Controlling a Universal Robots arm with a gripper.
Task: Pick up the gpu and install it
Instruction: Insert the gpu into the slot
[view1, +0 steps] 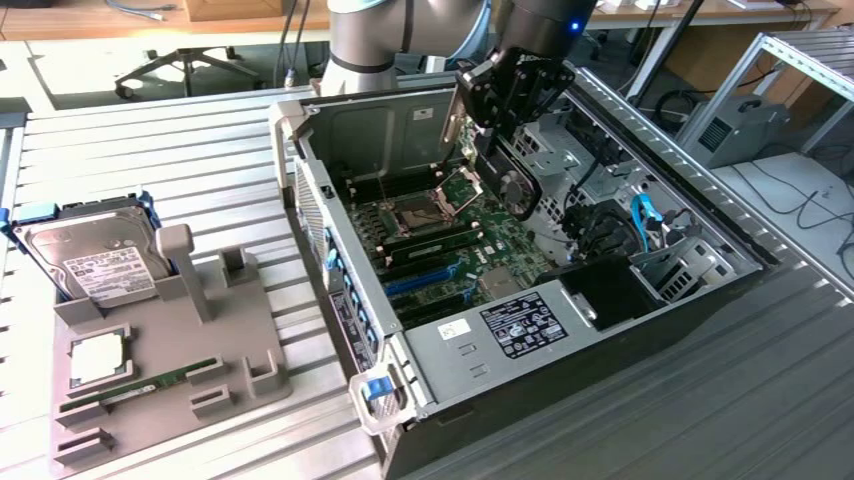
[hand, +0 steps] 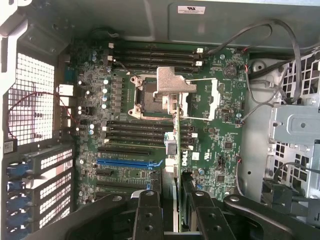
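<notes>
Slatted table (view1: 160, 140) bears fixture (view1: 247, 345) and computer case (view1: 461, 360).

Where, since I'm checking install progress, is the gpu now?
In the exterior view the gpu hangs in the gripper, over the motherboard of the open computer case, near the CPU socket.

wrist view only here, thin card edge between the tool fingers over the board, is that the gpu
observer: yes, the exterior view shows the gpu with its black shroud and round fan, gripped at its top by the tool
operator: how does it sit
observer: upright on edge, inside the open case
operator: anything outside the case
observer: a hard drive and a memory stick sit on a gray fixture, to the exterior view's left of the case
</notes>
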